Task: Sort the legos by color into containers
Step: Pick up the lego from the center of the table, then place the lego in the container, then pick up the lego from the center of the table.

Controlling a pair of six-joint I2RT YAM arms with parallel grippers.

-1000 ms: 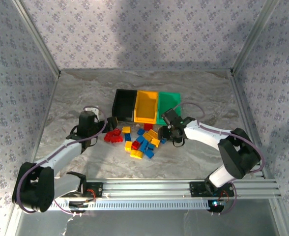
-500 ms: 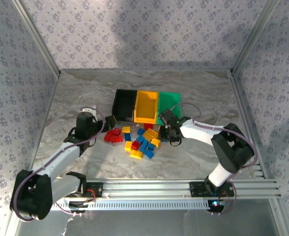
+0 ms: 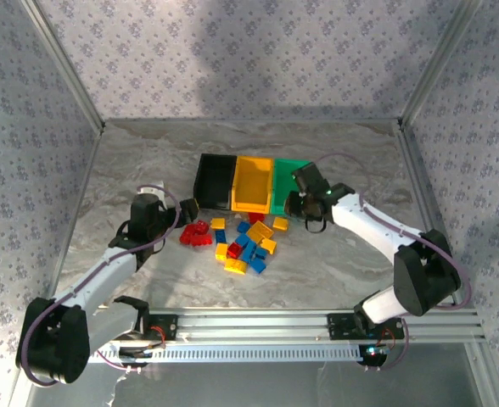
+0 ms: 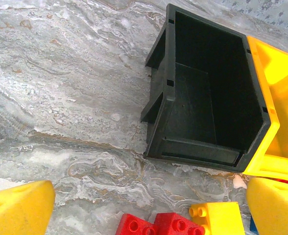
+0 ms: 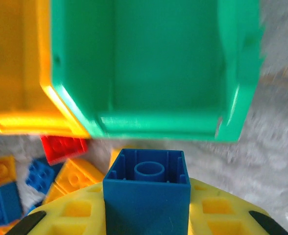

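- Containers: three, standing in a touching row at the middle of the marbled table [image 3: 351, 254]. The black bin [image 3: 215, 180] is on the left, the yellow-orange bin [image 3: 252, 182] in the middle and the green bin [image 3: 285, 176] on the right.
- Arms: two. The left arm [image 3: 105, 271] and the right arm [image 3: 377, 231] both reach in toward the bins.
- Legos [image 3: 245, 242]: a loose scatter of red, blue and yellow just in front of the bins. They crowd too closely for a sure count, but there are somewhere near a score. A clump of red bricks [image 3: 196, 233] sits at the scatter's left end.
- Since a second ago the right arm has swung off the right edge of the pile and up to the green bin's near wall. The left arm has barely shifted.
- Right gripper [image 3: 299, 203]: clenched on one blue brick [image 5: 146, 183]. The brick is pinched between the yellow fingers [image 5: 70, 213] just short of the green bin's front wall.
- Left gripper [image 3: 188, 209]: released, with its fingers spread wide and nothing gripped. It hangs near the black bin's front-left corner, just beside the red bricks.
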